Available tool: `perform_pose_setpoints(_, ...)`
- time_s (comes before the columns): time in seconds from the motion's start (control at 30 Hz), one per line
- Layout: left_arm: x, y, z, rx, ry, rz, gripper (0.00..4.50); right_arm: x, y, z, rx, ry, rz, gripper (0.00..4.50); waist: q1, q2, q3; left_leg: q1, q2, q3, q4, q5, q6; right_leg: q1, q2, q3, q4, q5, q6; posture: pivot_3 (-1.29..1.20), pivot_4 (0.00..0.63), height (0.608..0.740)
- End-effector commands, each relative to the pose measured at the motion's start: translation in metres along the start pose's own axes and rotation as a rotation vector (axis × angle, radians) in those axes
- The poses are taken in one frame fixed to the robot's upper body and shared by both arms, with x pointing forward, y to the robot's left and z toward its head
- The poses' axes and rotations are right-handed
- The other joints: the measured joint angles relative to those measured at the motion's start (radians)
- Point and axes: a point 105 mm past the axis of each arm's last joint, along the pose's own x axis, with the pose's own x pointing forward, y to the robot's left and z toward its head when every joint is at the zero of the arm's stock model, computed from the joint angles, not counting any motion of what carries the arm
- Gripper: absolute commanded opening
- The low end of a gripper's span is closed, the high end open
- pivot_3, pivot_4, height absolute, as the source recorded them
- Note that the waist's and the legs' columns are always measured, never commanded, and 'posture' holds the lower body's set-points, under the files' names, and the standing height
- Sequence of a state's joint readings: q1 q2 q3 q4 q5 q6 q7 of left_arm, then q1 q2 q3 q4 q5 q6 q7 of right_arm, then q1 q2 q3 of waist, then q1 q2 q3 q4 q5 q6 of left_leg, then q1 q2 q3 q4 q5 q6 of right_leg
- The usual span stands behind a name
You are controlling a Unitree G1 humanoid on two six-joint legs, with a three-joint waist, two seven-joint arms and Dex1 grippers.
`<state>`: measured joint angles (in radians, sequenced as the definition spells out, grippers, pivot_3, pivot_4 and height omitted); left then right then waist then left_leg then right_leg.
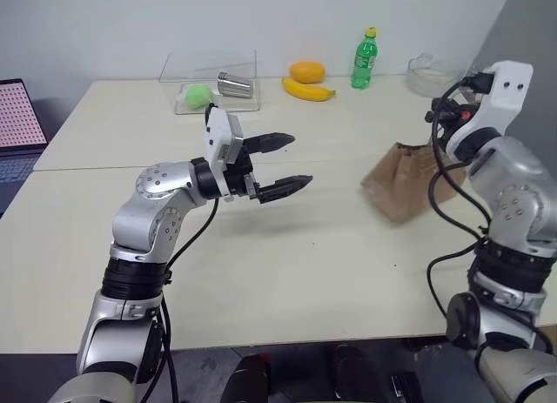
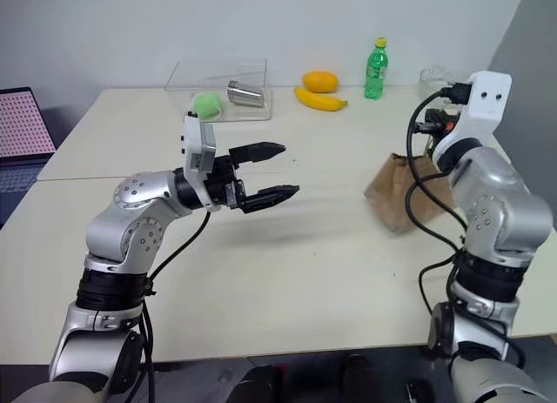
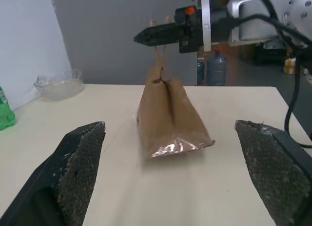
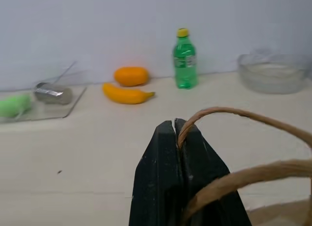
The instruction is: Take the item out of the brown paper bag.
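Brown kraft paper, creased and pinched at the top, marks the brown paper bag [image 3: 168, 116] hanging just above the pale table [image 1: 287, 272] toward the robot's right side. The right gripper [image 4: 174, 126] has its jaws pressed shut on a thin looped handle [image 4: 229, 113] of the bag, high above the bag's body. The left gripper [image 1: 283, 164] hovers over the middle of the table, well apart from the bag, jaws spread wide and aimed sideways at it.

To do this step well, I judge the right arm should hold the handle steady and lift just enough to keep the bag upright and its mouth from collapsing, since thin paper loops could tear under a sharp tug. The left gripper would then need to approach the opening, not the bag's flat side, and the folded-in top probably has to be spread first.

The item is hidden; presumably it lies inside the bag, whose bottom edge shows something shiny I cannot identify.

At the far edge, a clear tray [image 1: 209, 77] holds a green object [image 1: 198, 95] and a metal can [image 1: 235, 85] on its side. A glass bowl [image 4: 273, 72] looks empty, though that is hard to confirm. A green soda bottle [image 1: 365, 59], a banana [image 1: 307, 90] and an orange fruit [image 1: 307, 70] stand loose nearby.
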<state>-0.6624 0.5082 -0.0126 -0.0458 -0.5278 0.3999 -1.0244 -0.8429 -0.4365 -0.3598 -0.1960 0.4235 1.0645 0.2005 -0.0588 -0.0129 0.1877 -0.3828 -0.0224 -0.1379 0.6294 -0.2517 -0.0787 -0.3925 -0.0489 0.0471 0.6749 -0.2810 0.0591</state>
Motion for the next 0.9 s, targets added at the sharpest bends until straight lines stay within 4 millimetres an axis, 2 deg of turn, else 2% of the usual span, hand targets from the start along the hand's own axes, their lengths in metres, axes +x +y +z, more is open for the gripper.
perform_pose_setpoints(0.03,-0.008,0.004,0.011,0.022,-0.013,0.013,4.5,-0.001,0.026,0.025,-0.053,-0.001,0.233,0.02,-0.001,0.0,0.0,0.0,0.0,0.0,0.0,0.0,0.0,0.0,0.0,0.0,0.0,0.0,0.0,0.0,0.15,0.74)
perform_pose_setpoints(0.2,-0.017,0.005,0.009,-0.026,0.0,0.037,4.5,0.001,0.05,0.032,-0.06,0.064,0.455,0.02,-0.002,0.0,0.0,-0.001,0.0,0.0,0.0,0.0,0.0,-0.001,0.0,0.0,0.0,0.0,0.0,0.0,0.15,0.74)
perform_pose_setpoints(0.47,-0.04,-0.002,0.0,-0.108,0.072,0.053,4.5,0.003,0.092,0.029,-0.191,0.15,0.762,0.02,-0.003,0.0,0.001,-0.01,0.0,0.0,0.001,0.0,0.0,-0.01,0.0,0.0,0.001,0.0,0.0,0.0,0.15,0.74)
perform_pose_setpoints(0.6,-0.052,-0.008,-0.006,-0.15,0.104,0.067,4.5,-0.003,0.119,0.025,-0.325,0.198,0.982,0.02,-0.005,0.0,0.001,-0.015,0.0,0.0,0.002,0.0,0.0,-0.016,0.0,-0.001,0.003,0.0,0.0,0.0,0.15,0.74)
perform_pose_setpoints(0.67,-0.056,-0.011,-0.008,-0.165,0.109,0.076,4.5,-0.004,0.126,0.023,-0.384,0.216,1.054,0.02,-0.006,0.0,0.001,-0.016,0.0,0.0,0.002,0.0,0.0,-0.017,-0.001,-0.001,0.003,0.0,0.0,0.0,0.15,0.74)
perform_pose_setpoints(0.9,-0.059,-0.026,-0.013,-0.205,0.128,0.077,4.5,0.012,0.148,0.021,-0.626,0.184,1.198,0.02,-0.006,0.0,0.001,-0.016,0.0,0.0,0.002,0.0,0.0,-0.017,-0.002,-0.001,0.003,0.0,0.0,0.0,0.15,0.74)
